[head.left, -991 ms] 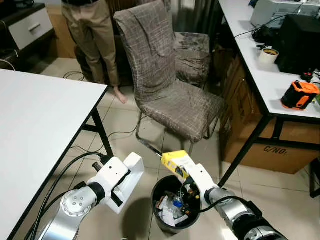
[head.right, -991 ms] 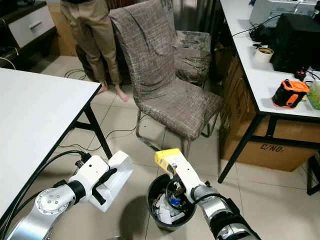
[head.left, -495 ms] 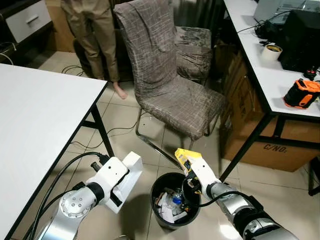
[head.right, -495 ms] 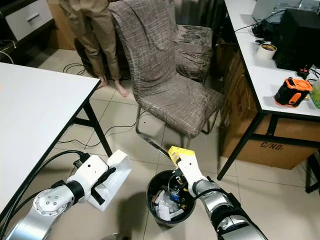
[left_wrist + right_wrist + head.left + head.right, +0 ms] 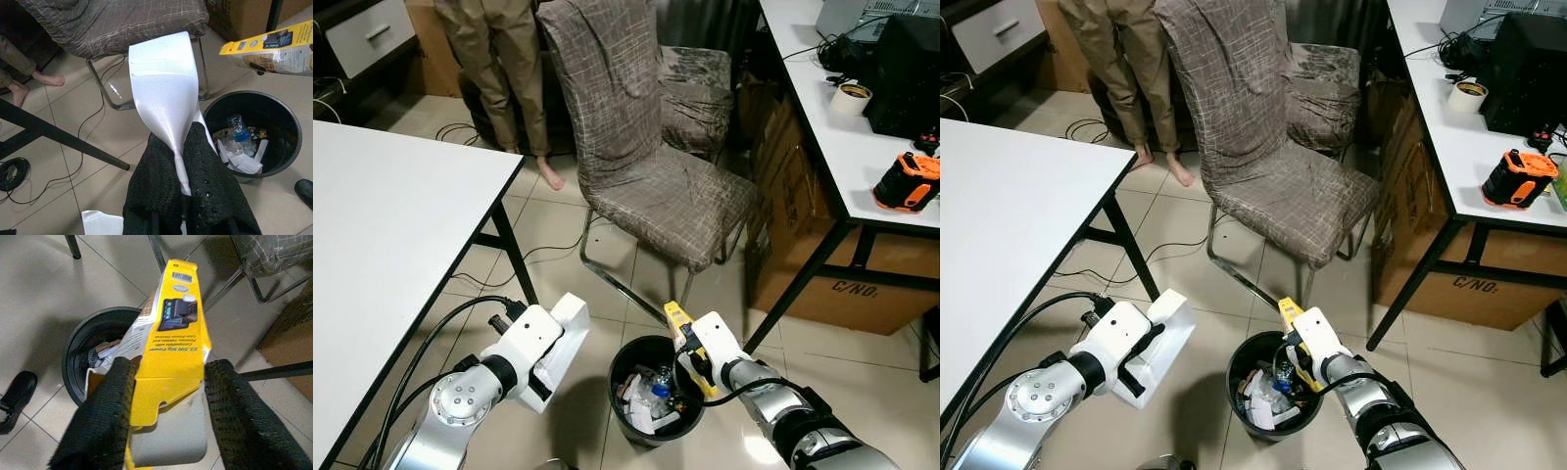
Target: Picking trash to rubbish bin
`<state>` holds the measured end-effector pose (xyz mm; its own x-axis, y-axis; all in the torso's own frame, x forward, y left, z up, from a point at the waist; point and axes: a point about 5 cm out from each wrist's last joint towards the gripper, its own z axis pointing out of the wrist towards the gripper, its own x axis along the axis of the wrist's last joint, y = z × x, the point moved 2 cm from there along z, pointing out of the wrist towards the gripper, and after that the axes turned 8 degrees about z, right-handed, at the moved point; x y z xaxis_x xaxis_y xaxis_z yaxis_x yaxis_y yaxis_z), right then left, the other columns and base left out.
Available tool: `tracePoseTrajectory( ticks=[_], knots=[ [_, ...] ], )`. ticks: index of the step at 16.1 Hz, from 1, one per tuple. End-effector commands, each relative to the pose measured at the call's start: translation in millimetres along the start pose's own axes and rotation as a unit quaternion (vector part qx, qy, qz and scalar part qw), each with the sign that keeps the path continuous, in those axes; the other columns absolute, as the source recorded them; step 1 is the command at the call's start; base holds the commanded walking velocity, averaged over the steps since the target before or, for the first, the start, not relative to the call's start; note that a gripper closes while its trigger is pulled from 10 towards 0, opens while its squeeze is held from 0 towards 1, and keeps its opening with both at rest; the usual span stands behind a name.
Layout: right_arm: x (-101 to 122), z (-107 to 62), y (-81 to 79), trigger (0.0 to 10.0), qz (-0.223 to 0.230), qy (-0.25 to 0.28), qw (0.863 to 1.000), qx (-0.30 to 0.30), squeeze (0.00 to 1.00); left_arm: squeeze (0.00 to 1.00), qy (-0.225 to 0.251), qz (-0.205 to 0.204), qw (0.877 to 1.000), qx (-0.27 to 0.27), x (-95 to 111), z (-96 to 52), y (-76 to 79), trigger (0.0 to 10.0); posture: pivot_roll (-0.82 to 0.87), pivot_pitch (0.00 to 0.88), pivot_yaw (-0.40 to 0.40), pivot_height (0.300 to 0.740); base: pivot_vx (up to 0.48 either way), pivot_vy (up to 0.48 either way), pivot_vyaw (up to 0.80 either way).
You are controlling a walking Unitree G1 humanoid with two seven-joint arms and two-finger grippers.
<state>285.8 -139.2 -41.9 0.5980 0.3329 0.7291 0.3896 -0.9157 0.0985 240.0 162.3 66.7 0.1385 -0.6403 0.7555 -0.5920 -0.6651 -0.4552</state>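
Note:
A black rubbish bin (image 5: 625,364) stands on the tiled floor below me, holding a plastic bottle (image 5: 235,134) and crumpled paper. My right gripper (image 5: 171,369) is shut on a yellow cardboard pack (image 5: 689,345), which is tilted edge-on over the bin's right rim. Its black fingers (image 5: 105,416) press both sides of the pack. My left gripper (image 5: 180,141) is shut on a white tray-like box and holds it just left of the bin, above the floor.
A fabric-covered chair (image 5: 646,166) stands right behind the bin, with a person's legs (image 5: 499,59) further back. A white table (image 5: 382,225) is at my left. At my right is a desk (image 5: 842,147) with an orange tool (image 5: 908,183), and a cardboard box (image 5: 862,289) underneath.
My right gripper moved slightly at the same height, turning the yellow pack from flat to edge-on at the bin's right rim. The left arm kept still; the camera shifted slightly.

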Motion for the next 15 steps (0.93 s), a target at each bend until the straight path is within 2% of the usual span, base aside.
tracePoseTrajectory(
  ticks=[1, 9, 10, 11, 12, 13, 14, 15],
  knots=[
    [7.7, 0.8, 3.4, 10.0, -0.004, 0.012, 1.0, -0.007, 1.0, 0.0, 0.003, 0.003, 1.0, 0.01, 2.2, -2.1, -2.8, 10.0, 0.06, 0.095, -0.025, 0.74, 0.0, 0.0, 0.0],
    [19.2, 1.5, 7.1, 10.0, 0.014, 0.033, 0.999, -0.01, 1.0, 0.0, 0.003, 0.002, 1.0, 0.017, 3.2, -0.4, -6.5, 10.0, 0.06, 0.093, -0.023, 0.74, 0.0, 0.0, 0.0],
    [20.5, 1.6, 7.8, 10.0, 0.033, 0.036, 0.999, -0.01, 1.0, 0.0, 0.003, 0.001, 1.0, 0.018, 3.2, -0.3, -7.0, 10.0, 0.06, 0.092, -0.024, 0.74, 0.0, 0.0, 0.0],
    [21.7, 1.8, 10.7, 10.0, 0.091, 0.038, 0.995, -0.018, 1.0, 0.0, 0.003, 0.0, 1.0, 0.018, 3.2, -0.2, -7.7, 10.0, 0.06, 0.092, -0.024, 0.74, 0.0, 0.0, 0.0],
    [22.3, 1.5, 14.4, 10.0, 0.113, 0.04, 0.992, -0.028, 1.0, 0.0, 0.004, -0.001, 1.0, 0.019, 3.6, -0.2, -7.5, 10.0, 0.07, 0.091, -0.023, 0.74, 0.0, 0.0, 0.0],
    [22.7, 1.3, 16.0, 10.0, 0.115, 0.041, 0.992, -0.033, 1.0, 0.0, 0.004, -0.001, 1.0, 0.019, 3.8, -0.2, -7.6, 10.0, 0.07, 0.09, -0.023, 0.74, 0.0, 0.0, 0.0],
    [24.6, 1.0, 17.6, 10.0, 0.173, 0.054, 0.983, -0.031, 0.98, 0.0, 0.005, -0.002, 1.0, 0.02, 4.5, -0.2, -7.4, 10.0, 0.07, 0.09, -0.023, 0.74, 0.0, 0.0, 0.0],
    [25.8, 0.6, 19.6, 10.0, 0.184, 0.059, 0.981, -0.034, 0.0, 0.0, 0.006, -0.002, 1.0, 0.02, 4.7, -0.1, -7.4, 10.0, 0.07, 0.087, -0.023, 0.74, 0.0, 0.0, 0.0]
  ],
)
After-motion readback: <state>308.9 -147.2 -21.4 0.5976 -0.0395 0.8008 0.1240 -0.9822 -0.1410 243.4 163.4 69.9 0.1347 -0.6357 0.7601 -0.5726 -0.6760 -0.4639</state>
